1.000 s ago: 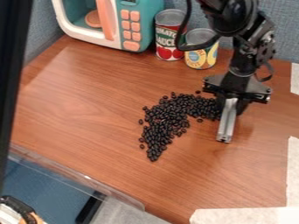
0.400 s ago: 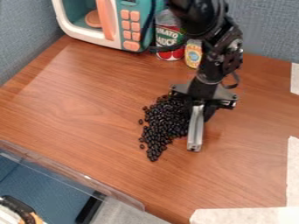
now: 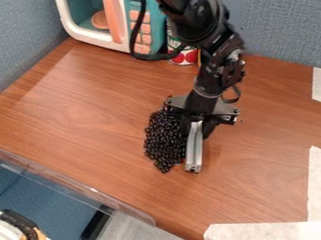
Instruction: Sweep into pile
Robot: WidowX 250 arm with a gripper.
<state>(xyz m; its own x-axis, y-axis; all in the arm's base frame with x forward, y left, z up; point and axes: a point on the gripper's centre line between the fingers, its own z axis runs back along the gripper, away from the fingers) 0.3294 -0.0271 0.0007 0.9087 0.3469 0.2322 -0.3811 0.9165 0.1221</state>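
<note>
Beans, one heap; silver bar, one, pinched in my fingers; toy microwave, one; tomato can, one. Since earlier: bar shifted, heap narrower.

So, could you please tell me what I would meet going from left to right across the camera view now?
The toy microwave's orange handle, the dark beans, the silver bar at the gripper's lower end, the white strip.

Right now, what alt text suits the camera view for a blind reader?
A black robot gripper at the picture-right edge of a heap of small black beans on a wooden table; a toy microwave and can stand behind.
</note>
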